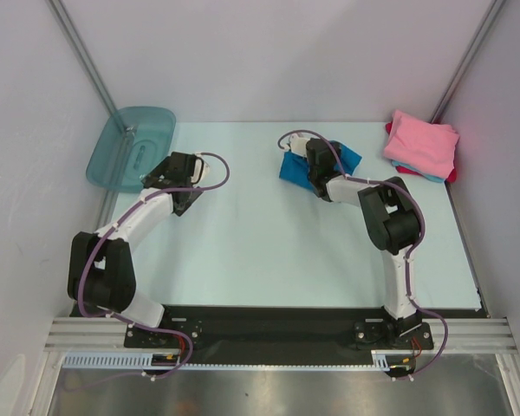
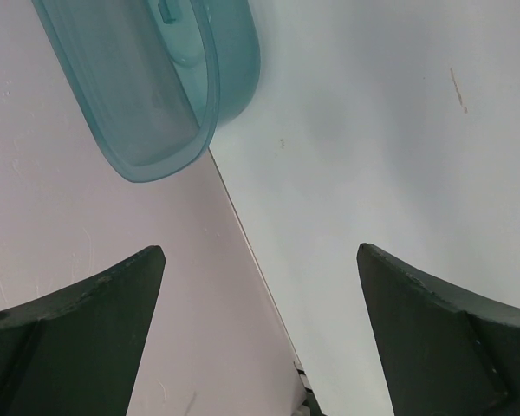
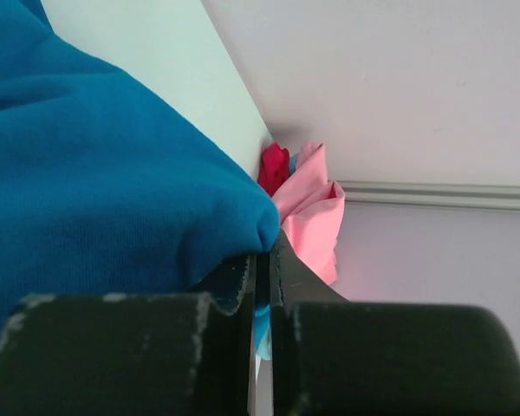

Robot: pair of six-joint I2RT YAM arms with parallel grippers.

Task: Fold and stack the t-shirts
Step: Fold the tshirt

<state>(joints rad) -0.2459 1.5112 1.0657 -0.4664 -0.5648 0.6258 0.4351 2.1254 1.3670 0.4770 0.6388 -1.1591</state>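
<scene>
Risk of slip: right gripper [image 3: 262, 269] clamped on thin edge of blue t-shirt [image 3: 95, 173]; could shed layers, undo fold on lift; left gripper [image 2: 260, 251] spread wide, empty, by tub [image 2: 156, 95]

Blue t-shirt [image 3: 104, 173] is soft matt knit cloth. My right fingers [image 3: 113, 355] are scuffed matt black plastic, and the far-left tub [image 2: 147, 95] is glossy see-through teal plastic.
</scene>
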